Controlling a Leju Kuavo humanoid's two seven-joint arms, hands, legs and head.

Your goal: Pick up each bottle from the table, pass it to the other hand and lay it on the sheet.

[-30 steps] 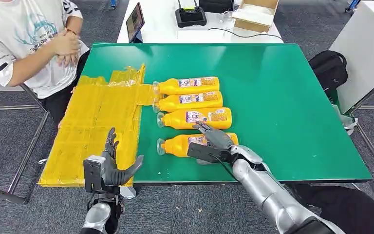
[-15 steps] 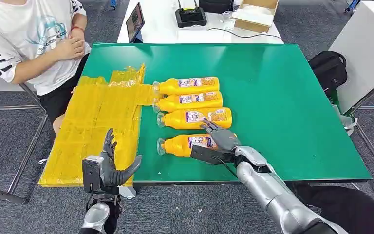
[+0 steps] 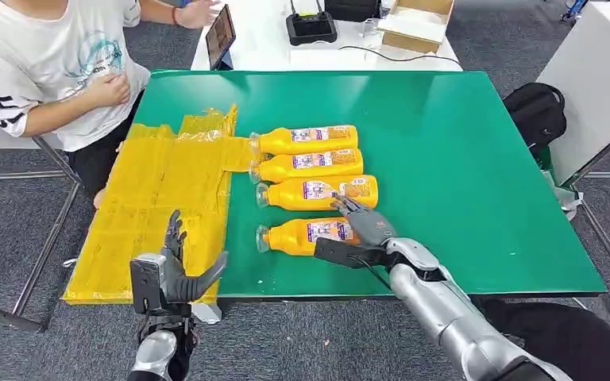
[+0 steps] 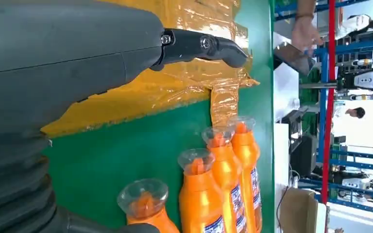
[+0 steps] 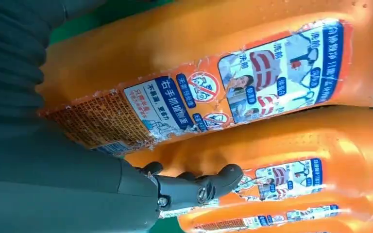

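Head view: the right robot hand [image 3: 359, 235] lies spread, fingers apart, over the nearest of 4 bottles [image 3: 306, 235].

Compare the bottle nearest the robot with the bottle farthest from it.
The nearest bottle has the right robot hand over its base end; the farthest bottle lies untouched. The farthest bottle's cap reaches the yellow sheet; the nearest bottle's cap lies on bare green table. Both are orange, labelled, lying on their sides, caps toward the sheet.

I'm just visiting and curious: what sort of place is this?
Probably a robot test lab or workshop: a green table with identical orange bottles laid in a row, blue metal racks of equipment, and a person seated watching.
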